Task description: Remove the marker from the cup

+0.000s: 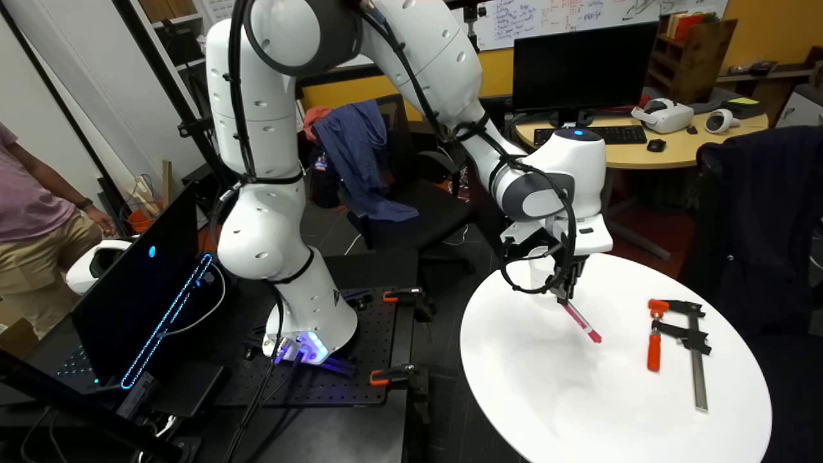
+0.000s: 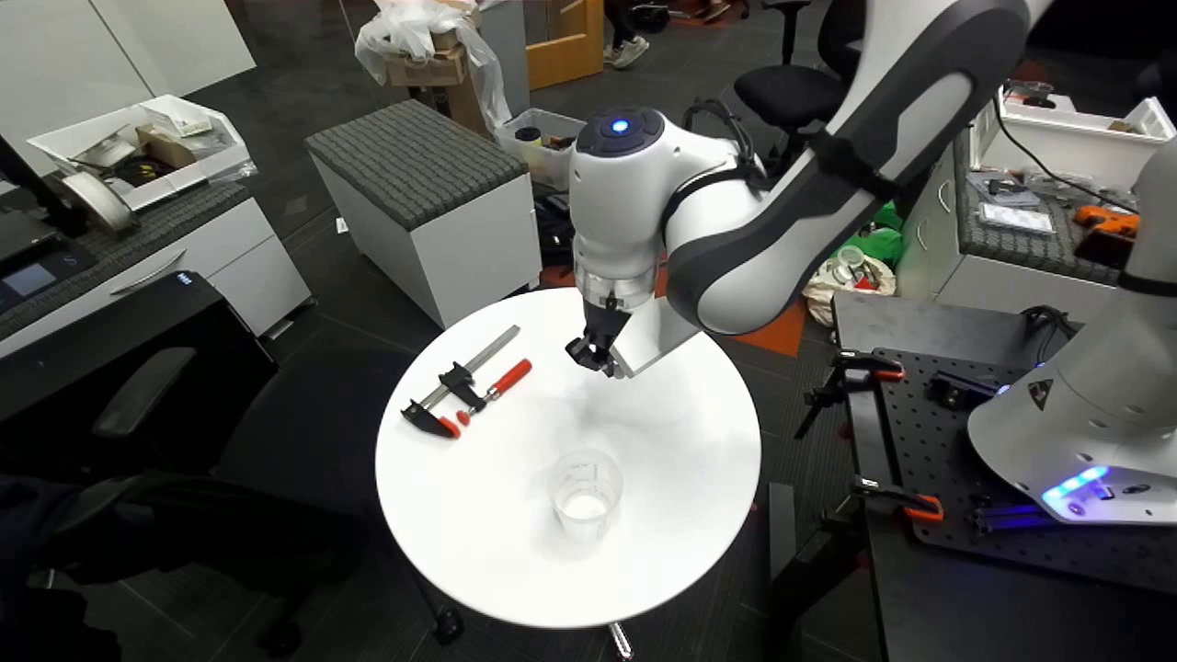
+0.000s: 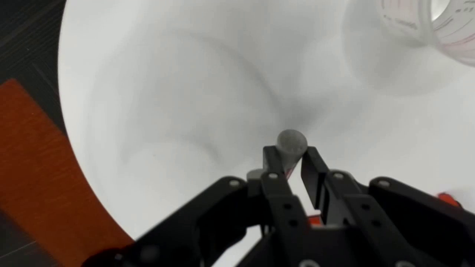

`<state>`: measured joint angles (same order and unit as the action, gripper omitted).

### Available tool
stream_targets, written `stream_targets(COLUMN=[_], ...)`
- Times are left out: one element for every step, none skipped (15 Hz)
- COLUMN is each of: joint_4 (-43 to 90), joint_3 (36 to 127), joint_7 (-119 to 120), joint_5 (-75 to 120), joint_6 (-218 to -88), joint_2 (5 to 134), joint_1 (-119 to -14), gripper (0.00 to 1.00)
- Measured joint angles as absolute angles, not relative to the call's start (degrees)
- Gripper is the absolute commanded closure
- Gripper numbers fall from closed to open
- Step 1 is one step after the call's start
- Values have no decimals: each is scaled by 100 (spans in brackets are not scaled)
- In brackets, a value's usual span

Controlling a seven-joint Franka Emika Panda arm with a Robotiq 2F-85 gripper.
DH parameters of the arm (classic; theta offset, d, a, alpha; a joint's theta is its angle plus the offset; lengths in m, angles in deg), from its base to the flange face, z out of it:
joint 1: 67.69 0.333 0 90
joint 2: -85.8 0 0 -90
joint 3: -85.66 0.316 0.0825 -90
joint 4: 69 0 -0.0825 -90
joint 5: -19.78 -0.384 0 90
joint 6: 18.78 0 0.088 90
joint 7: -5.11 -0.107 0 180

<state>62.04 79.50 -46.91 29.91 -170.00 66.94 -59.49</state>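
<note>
My gripper is shut on the grey end of the marker; the fingertips [image 3: 291, 151] press on both sides of this end in the wrist view. The marker [image 3: 291, 142] is thin and red-pink. In an exterior view it slants down from the gripper [image 1: 566, 297], its red-pink length [image 1: 582, 323] sticking out over the table. In an exterior view the gripper [image 2: 598, 357] hides most of it. The cup [image 2: 587, 483] is translucent, upright and holds nothing. It also shows behind the gripper's cable [image 1: 541, 271] and at the wrist view's upper right [image 3: 402, 20], apart from the gripper.
The round white table [image 1: 617, 405] also shows in an exterior view [image 2: 671, 478]. A red-and-black bar clamp [image 1: 696, 347] lies on it, also visible in an exterior view [image 2: 460, 379]. A dark chair [image 1: 765, 244] stands near the table. The robot's black base table [image 1: 360, 424] is beside it.
</note>
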Motion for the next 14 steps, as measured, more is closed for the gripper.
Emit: stream_targets(joint_4=[6168, 6118, 6061, 6001, 5924, 5843, 5753, 5651, 5547, 5439, 5331, 5228, 5131, 5034], joint_3=[7848, 7752, 7657, 7564, 7461, 7346, 7228, 7108, 7008, 6930, 6869, 6824, 6791, 6772], joint_7=[-4903, -5090, -5291, -5479, -5703, -5941, -6191, -6455, -6683, -6881, -7061, -7198, -7311, -7406], joint_5=[3097, 3191, 3288, 3377, 3505, 3639, 3775, 3912, 4005, 4067, 4120, 4137, 4138, 4138], joint_6=[-17030, -17035, -17038, -17042, -17044, -17044, -17044, -17044, -17043, -17040, -17037, -17036, -17031, -17027], joint_2=[6572, 6458, 6345, 6235, 6119, 5999, 5875, 5739, 5597, 5447, 5301, 5158, 5024, 4899], joint_1=[-5890, -5828, -5755, -5679, -5588, -5485, -5376, -5264, -5168, -5086, -5022, -4967, -4921, -4887], gripper=[95, 95, 95, 95, 95, 95, 95, 95, 95, 95, 95, 95, 95, 95])
